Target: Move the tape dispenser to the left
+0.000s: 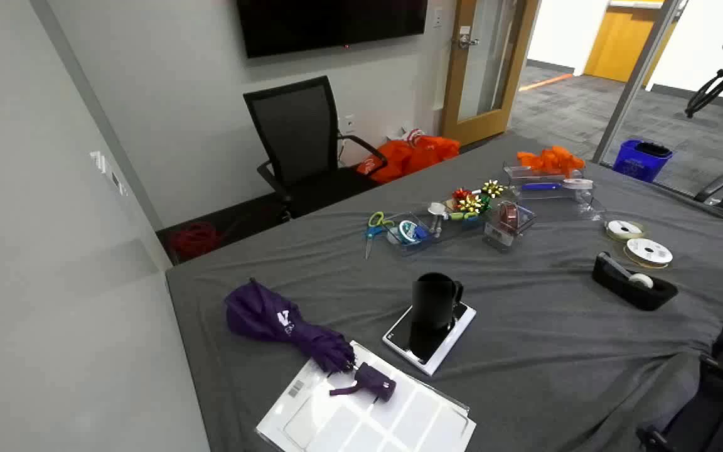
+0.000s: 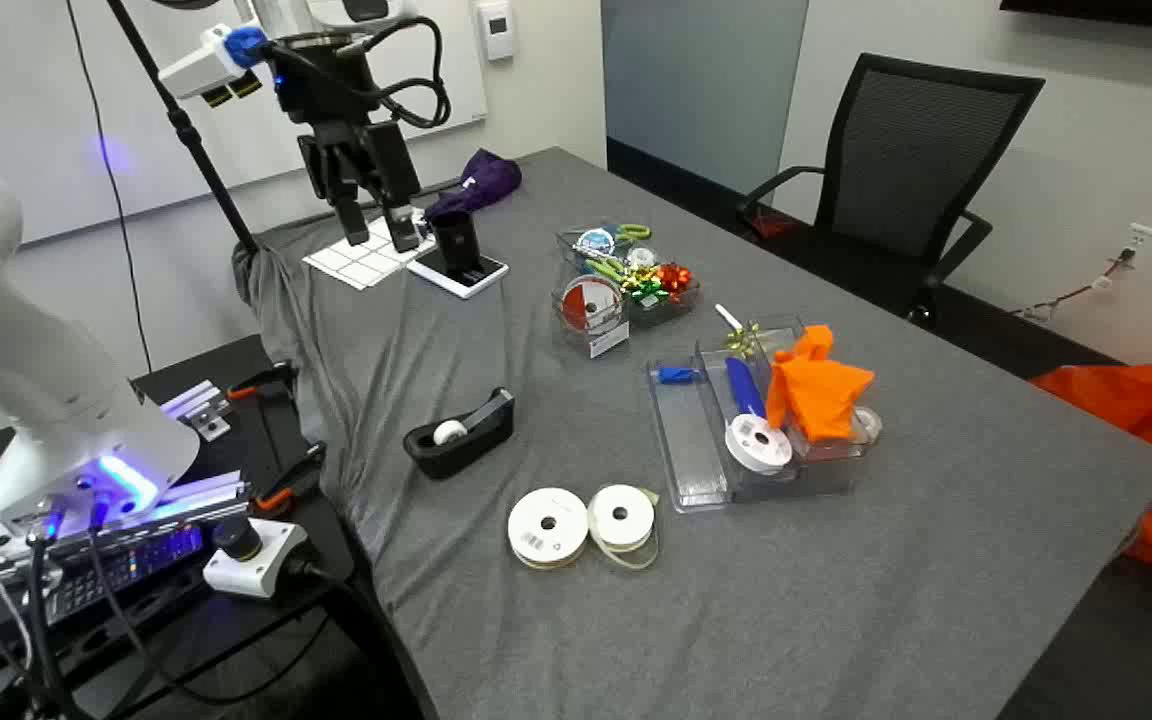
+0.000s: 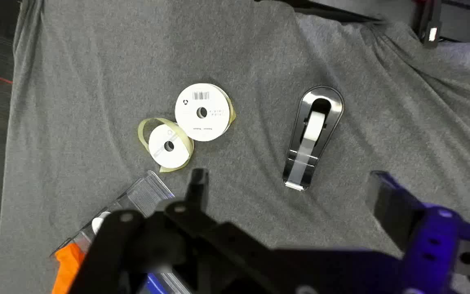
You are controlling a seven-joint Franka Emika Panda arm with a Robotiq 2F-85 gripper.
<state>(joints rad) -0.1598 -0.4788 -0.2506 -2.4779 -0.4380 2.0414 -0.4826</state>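
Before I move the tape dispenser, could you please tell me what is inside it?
A white roll sits inside the tape dispenser, a clear strip running to its narrow end; the roll's lower part is hidden.

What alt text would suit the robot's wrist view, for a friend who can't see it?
A black tape dispenser lies on gray cloth, seen from above; the robot's open, empty gripper, dark and blurred, spans much of the bottom. Left of the dispenser are two white ribbon spools; at lower left, the gripper partly hides a clear plastic tray and something orange.

One tape dispenser (image 3: pixel 313 139), two loose spools (image 3: pixel 188 112), one mug (image 1: pixel 433 301)
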